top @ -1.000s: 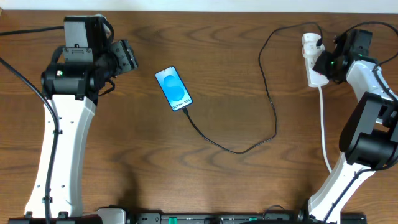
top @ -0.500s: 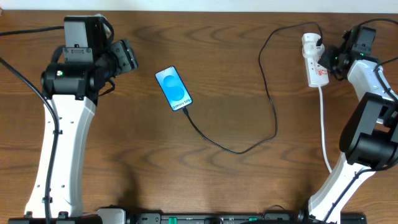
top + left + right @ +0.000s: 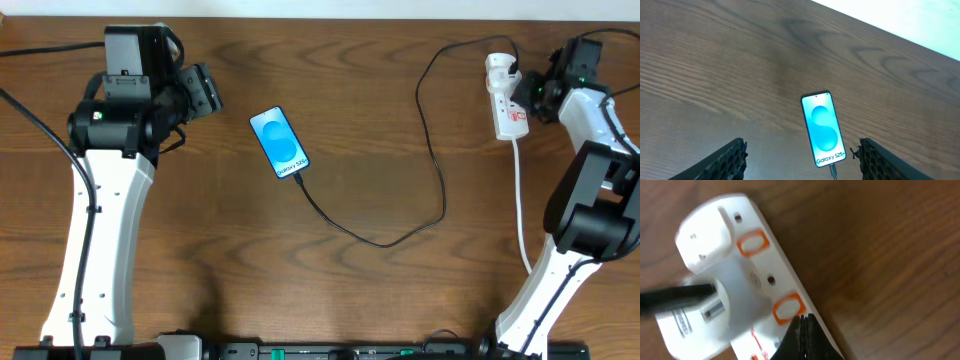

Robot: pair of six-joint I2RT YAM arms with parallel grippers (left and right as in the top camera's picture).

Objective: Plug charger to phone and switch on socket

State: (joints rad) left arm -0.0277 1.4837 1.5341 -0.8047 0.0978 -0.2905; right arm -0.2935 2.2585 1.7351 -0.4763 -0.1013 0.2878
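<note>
A white elongated plastic power strip [image 3: 710, 230] lies slantwise on the brown wood-grain counter [image 3: 880, 255]. A white rounded plug [image 3: 737, 297] sits in it, with a thin black charger cable [image 3: 670, 297] leaving leftward. Two orange-red rectangular switches [image 3: 752, 243] show; the dark end effector [image 3: 801, 332], tips pressed together, sits just beside the lower one

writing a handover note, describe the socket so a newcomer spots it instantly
Look to the far right corner of the wooden table, beside the right gripper. The socket is the white strip there, with a white cord trailing toward the near edge. It alone has orange-red switches and the black charger plugged in.
</note>
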